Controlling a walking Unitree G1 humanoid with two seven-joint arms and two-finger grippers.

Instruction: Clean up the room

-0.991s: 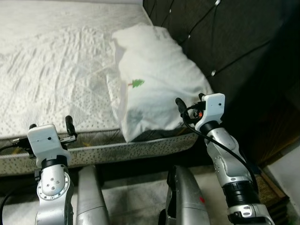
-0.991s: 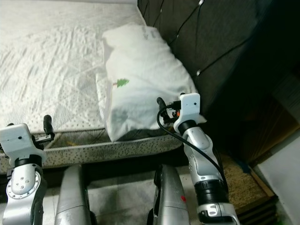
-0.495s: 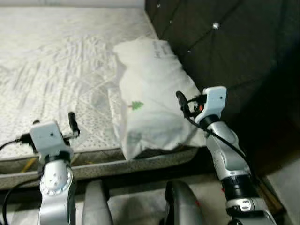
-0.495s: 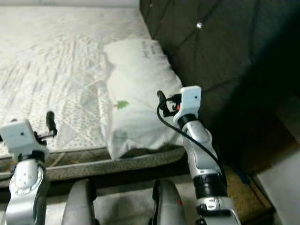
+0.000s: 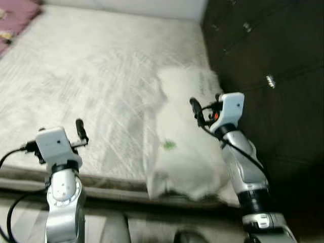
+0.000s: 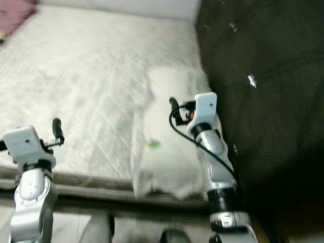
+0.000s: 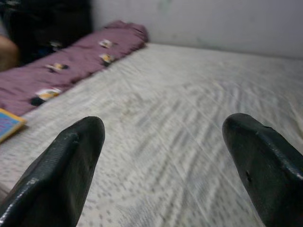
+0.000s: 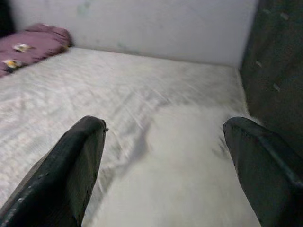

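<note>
A white pillow (image 5: 185, 147) with a small green mark (image 5: 168, 146), too blurred to read as print or writing, lies on the bed (image 5: 91, 86) at about 3 o'clock, against the dark tufted headboard (image 5: 273, 76) and reaching the near edge. The right gripper (image 8: 163, 165) hovers over the pillow, fingers spread wide and empty. The left gripper (image 7: 163, 161), at 8 o'clock over the bare mattress, is equally wide and empty, facing a purple blanket (image 7: 71, 61) at 10 o'clock.
</note>
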